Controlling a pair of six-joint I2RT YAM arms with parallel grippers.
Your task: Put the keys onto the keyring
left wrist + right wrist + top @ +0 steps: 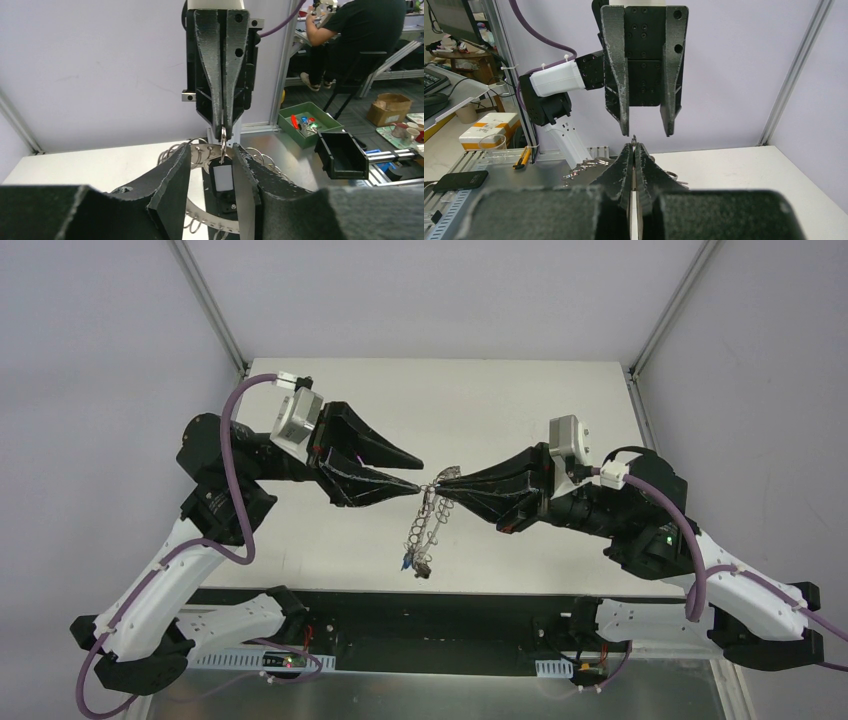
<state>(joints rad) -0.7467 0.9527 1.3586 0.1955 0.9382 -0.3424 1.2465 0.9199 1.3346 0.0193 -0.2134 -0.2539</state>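
The keyring (428, 525) hangs from my right gripper (438, 478) over the middle of the table, with wire loops around its rim. My right gripper is shut on a wire loop at the ring's upper rim (223, 136). In the left wrist view my right arm's base shows in the background below that loop, between my left fingers. My left gripper (420, 470) is open, tip to tip with the right one, its fingers either side of the wire loop. A blue tag (403, 562) hangs at the ring's low end. In the right wrist view my right gripper (634, 145) is shut and the left gripper (647, 134) is open.
The white table (520, 400) lies under both arms, with frame posts at its back corners. Beyond the table stand a green bin (305, 122) and a black box (340, 155). A phone (461, 180) and a yellow tool (524, 159) lie off the table.
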